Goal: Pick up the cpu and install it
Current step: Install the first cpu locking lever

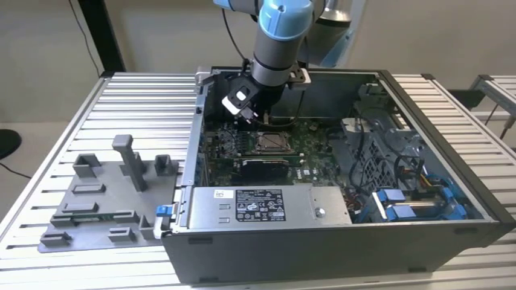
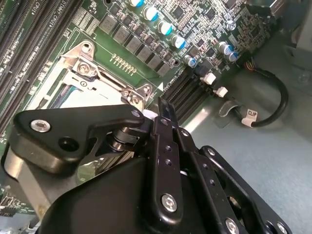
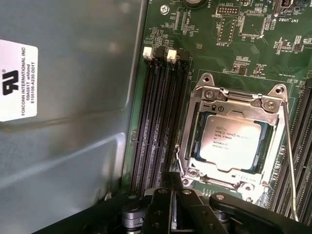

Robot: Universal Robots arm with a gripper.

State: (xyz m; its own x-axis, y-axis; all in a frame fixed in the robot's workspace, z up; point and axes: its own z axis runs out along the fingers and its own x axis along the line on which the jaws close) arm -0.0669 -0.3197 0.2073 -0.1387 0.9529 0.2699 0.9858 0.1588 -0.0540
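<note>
So right now the cpu (image 3: pixel 230 142) isn't anywhere I could grab it. It's lying flat in the socket on the green motherboard (image 3: pixel 243 53), inside the open computer case (image 1: pixel 387 75), with the metal frame (image 3: pixel 204 95) folded down over its edges and the thin wire lever (image 3: pixel 288 146) running along one side. Looks seated to me, pale metal top facing up. My gripper (image 3: pixel 171 187) hangs just above the board, near the socket corner beside the black memory slots (image 3: pixel 156 122). The jaws are pressed together, and as far as I can see there's nothing between them. On handling, my guess is it's light, thin and totally stiff, with a smooth lid that'd be slippery under a pinch. The delicate part is the contact side underneath, plus the socket it mates with, so no tilting or dragging. If I had to hold it, I'd take two opposite edges, squarely and gently, and never the faces. With the frame down, those edges are covered. The grey fixture tray (image 1: pixel 96 223) sits outside the case, well apart from me.
</note>
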